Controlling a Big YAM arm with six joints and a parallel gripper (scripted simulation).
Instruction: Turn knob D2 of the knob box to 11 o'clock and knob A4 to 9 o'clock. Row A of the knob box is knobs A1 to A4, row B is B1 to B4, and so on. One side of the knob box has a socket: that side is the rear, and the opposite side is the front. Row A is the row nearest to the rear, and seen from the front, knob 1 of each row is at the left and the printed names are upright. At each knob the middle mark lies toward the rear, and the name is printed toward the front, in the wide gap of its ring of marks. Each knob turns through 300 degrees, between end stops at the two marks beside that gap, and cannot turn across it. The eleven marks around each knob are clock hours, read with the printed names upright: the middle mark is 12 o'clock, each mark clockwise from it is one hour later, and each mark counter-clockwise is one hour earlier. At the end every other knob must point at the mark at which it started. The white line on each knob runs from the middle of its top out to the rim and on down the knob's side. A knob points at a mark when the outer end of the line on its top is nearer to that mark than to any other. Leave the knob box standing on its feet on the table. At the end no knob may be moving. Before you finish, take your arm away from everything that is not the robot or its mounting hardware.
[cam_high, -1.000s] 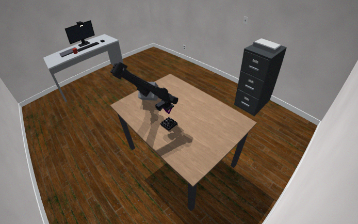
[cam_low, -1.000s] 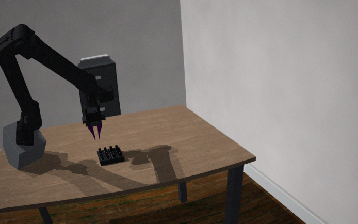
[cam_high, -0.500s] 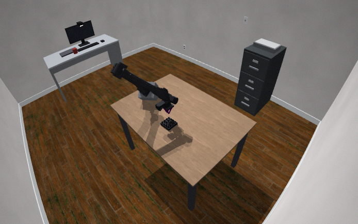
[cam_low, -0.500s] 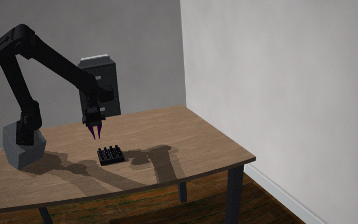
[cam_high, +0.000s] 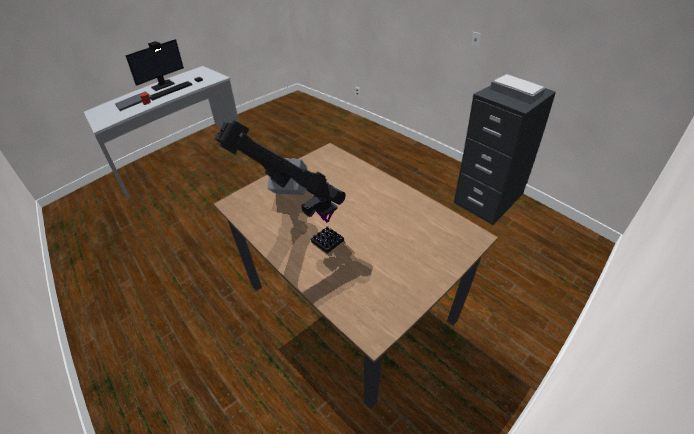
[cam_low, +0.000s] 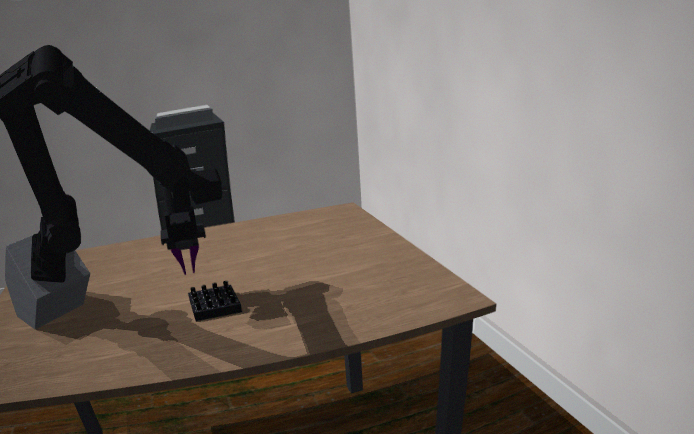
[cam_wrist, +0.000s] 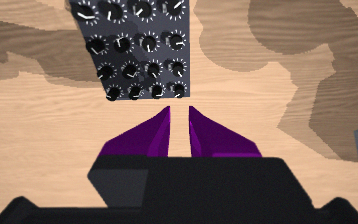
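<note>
The black knob box (cam_high: 319, 247) (cam_low: 219, 311) (cam_wrist: 184, 56) stands on the table, with four rows of black knobs on top. In the wrist view it is at the upper middle; its far edge is cut off. White lines and rings of marks show there, but the printed names are too small to read and no socket can be made out, so D2 and A4 cannot be told apart from the others. My gripper (cam_high: 327, 221) (cam_low: 189, 273) (cam_wrist: 179, 111) is open by a narrow gap, with nothing between its purple fingers. It hangs above the table, beside and higher than the box, touching no knob.
The wooden table (cam_high: 409, 220) (cam_low: 307, 245) carries the arm's grey base (cam_high: 286, 185) (cam_low: 46, 301). Arm shadows fall around the box. A filing cabinet (cam_high: 491, 153) and a desk (cam_high: 168, 104) with a monitor stand away from the table.
</note>
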